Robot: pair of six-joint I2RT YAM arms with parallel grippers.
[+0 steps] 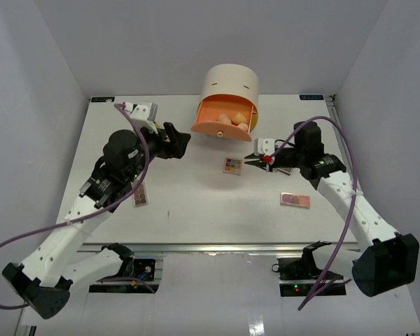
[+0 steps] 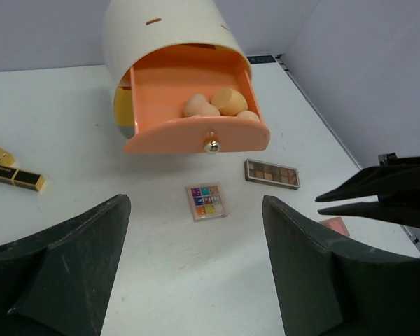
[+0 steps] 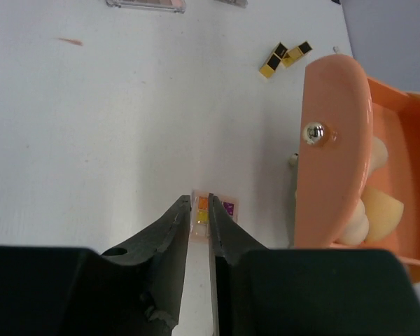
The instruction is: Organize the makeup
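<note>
Both arms rise from the near desk (image 1: 196, 224) edge in the top view. The left pincer (image 1: 182, 141) hangs at 11 o'clock. The right pincer (image 1: 248, 161) has its tips just at 3 o'clock of a multicoloured eyeshadow palette (image 1: 232, 166). At 12 o'clock a cream drawer unit (image 1: 229, 82) has its orange drawer (image 1: 220, 129) pulled out, with tan sponges (image 1: 227, 119) inside. A pink palette (image 1: 295, 200) lies at 4 o'clock.

Left wrist: the left fingers (image 2: 63, 273) are spread wide, released. A brown palette (image 2: 271, 173) lies at 2 o'clock of the multicoloured one, and two lipstick tubes (image 2: 15, 179) at 9 o'clock.

Right wrist: the right fingers (image 3: 171, 231) are narrowly parted, grasping nothing.
</note>
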